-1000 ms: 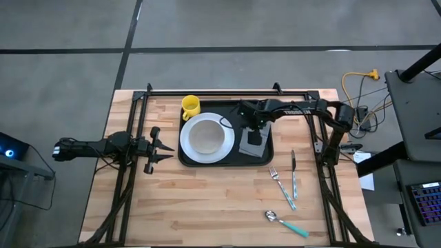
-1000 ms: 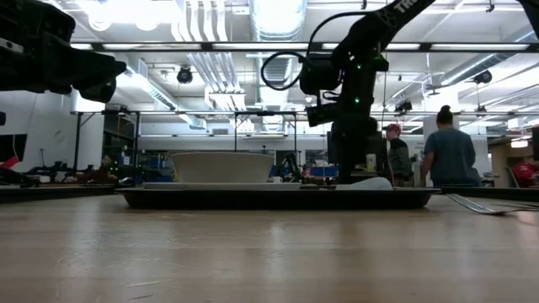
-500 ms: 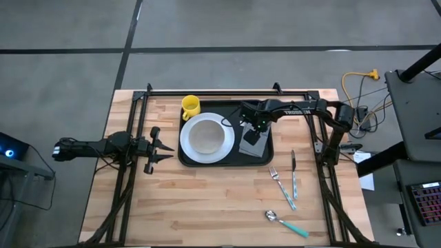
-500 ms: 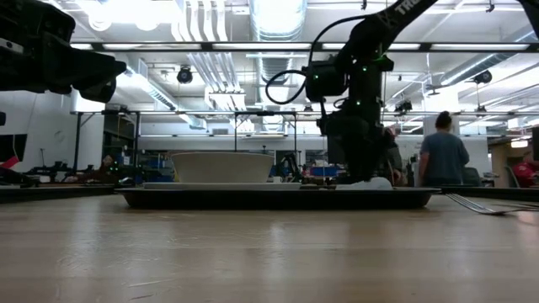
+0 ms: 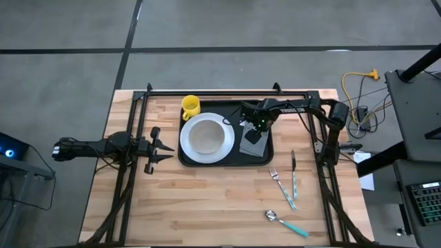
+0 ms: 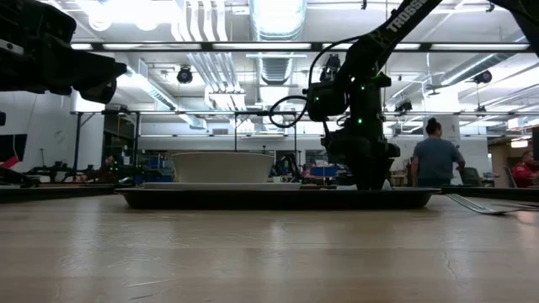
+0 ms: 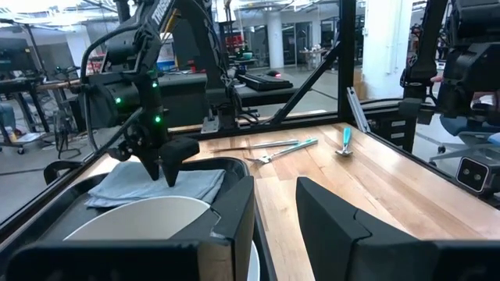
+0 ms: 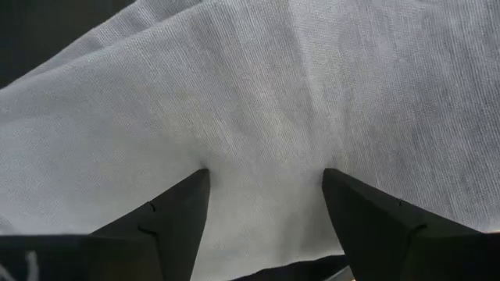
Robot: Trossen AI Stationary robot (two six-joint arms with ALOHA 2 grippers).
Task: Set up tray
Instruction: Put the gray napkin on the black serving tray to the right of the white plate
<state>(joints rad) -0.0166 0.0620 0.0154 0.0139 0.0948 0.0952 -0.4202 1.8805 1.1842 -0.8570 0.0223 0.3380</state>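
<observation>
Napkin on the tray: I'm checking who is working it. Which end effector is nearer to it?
Right. The right end effector is directly over the napkin on the tray, fingers open against the cloth. The left end effector waits beyond the tray's left edge.

Your wooden worktop (image 5: 207, 200) carries the black tray (image 5: 265, 160) toward its far edge. Just beside the tray's right corner lie a fork (image 5: 281, 184) and a knife (image 5: 293, 173); a teal-handled spoon (image 5: 288, 224) sits nearer the front edge.
</observation>
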